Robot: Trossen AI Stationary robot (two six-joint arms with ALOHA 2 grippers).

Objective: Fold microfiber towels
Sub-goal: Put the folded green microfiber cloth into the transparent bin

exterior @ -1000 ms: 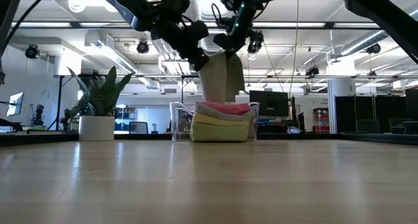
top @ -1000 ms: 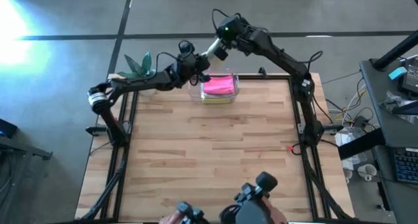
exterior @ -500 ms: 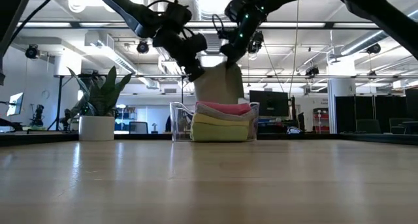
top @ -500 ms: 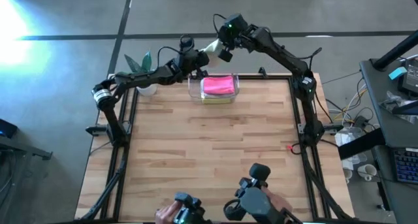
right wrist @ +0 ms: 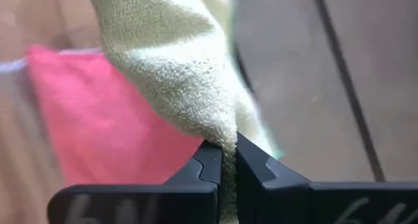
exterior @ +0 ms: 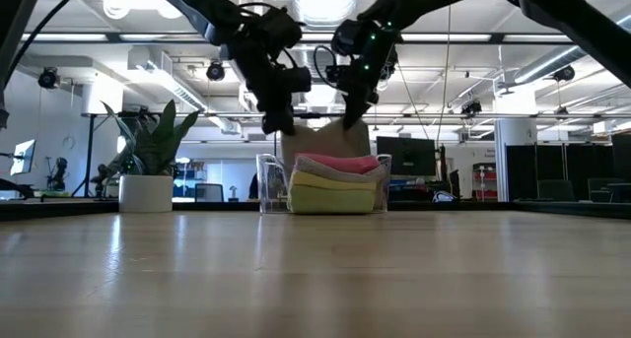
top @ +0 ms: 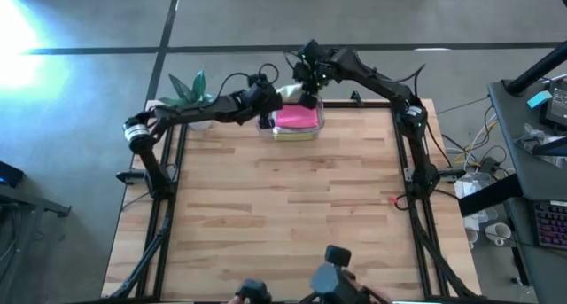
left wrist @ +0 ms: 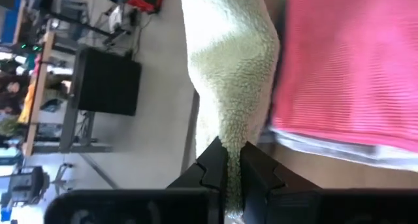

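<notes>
Sage green towel point(top: 289, 92) is hanging stretched between my two claws above the bin point(top: 262, 125) at the bench's point(top: 283, 206) far edge; left claw point(top: 267, 95) and right claw point(top: 309, 89) are each pinching one top corner, level.

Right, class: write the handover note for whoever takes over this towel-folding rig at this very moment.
Left gripper: shut on one edge of the sage green towel, at the table's far edge.
Right gripper: shut on the same towel's other edge, beside the left.
Towel hangs between them, just behind the clear bin.
Done: hot pink towel lies folded on top of the stack in the bin, yellow towel under it.
Left: lay the sage green towel on the stack in the bin. Other towels visible in the bin.
</notes>
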